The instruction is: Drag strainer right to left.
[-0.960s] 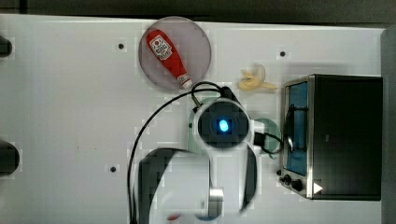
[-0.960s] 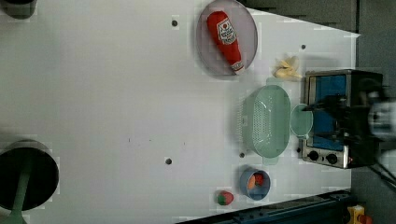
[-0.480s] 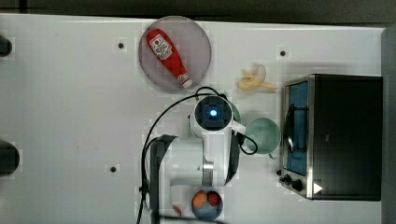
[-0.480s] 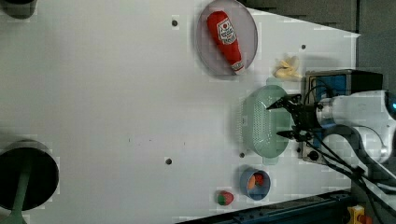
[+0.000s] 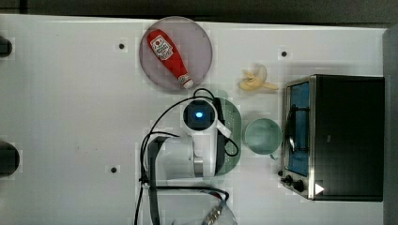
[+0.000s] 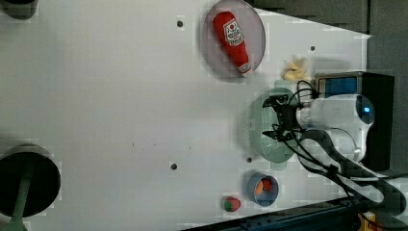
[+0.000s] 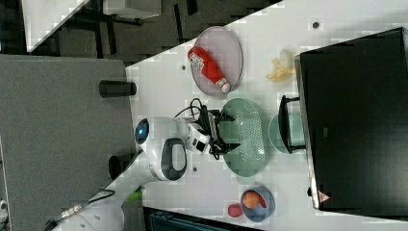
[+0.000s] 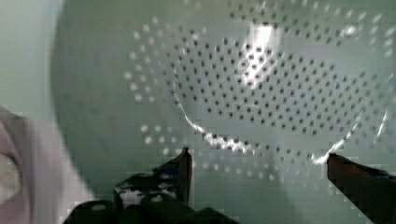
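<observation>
Looking down in the top view, you see the arm covering most of the strainer (image 5: 233, 136), which lies on the table (image 5: 70, 108) between the plate (image 5: 197, 33) holding the ketchup bottle (image 5: 168, 56) and the green cup (image 5: 263, 136), the cup just beside it toward the toaster oven (image 5: 338, 136); turning to the left view, the end effector (image 6: 275, 117) hangs over the strainer's bowl with its fingers spread wide, gripping nothing; in the right view the same open fingers (image 7: 226, 117) reach over the near rim; the wrist view shows the perforated bowl close beneath both fingertips (image 8: 184, 163). You are judged to be at the approach step, the drag not yet begun; next, lower onto the rim or wall, engage it, then pull steadily toward the top view's left, clear of the plate.
</observation>
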`<action>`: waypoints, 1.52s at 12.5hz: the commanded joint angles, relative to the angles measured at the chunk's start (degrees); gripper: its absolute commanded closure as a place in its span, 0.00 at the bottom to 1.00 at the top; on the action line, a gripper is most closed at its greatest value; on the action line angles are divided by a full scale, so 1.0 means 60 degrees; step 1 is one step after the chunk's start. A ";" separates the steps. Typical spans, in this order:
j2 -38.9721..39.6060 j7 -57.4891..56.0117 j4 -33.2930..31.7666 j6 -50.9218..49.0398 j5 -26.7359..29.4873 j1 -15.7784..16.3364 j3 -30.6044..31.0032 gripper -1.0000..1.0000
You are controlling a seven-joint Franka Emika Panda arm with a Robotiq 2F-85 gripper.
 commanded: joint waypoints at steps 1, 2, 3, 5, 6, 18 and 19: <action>0.0086 0.1244 -0.0276 0.1029 0.0259 0.0001 0.0247 0.00; 0.0098 0.1547 -0.0327 0.1198 0.0258 0.0023 0.0322 0.00; 0.0097 0.1703 -0.0335 0.1202 0.0258 0.0050 0.0423 0.00; 0.0096 0.1777 -0.0309 0.1200 0.0259 0.0127 0.0686 0.00; 0.0097 0.1789 -0.0301 0.1177 0.0266 0.0162 0.0816 0.00; 0.0164 0.3960 -0.0179 0.1170 0.0823 0.1012 0.2121 0.00; 0.0208 0.4056 -0.0108 0.1163 0.0824 0.1137 0.2130 0.00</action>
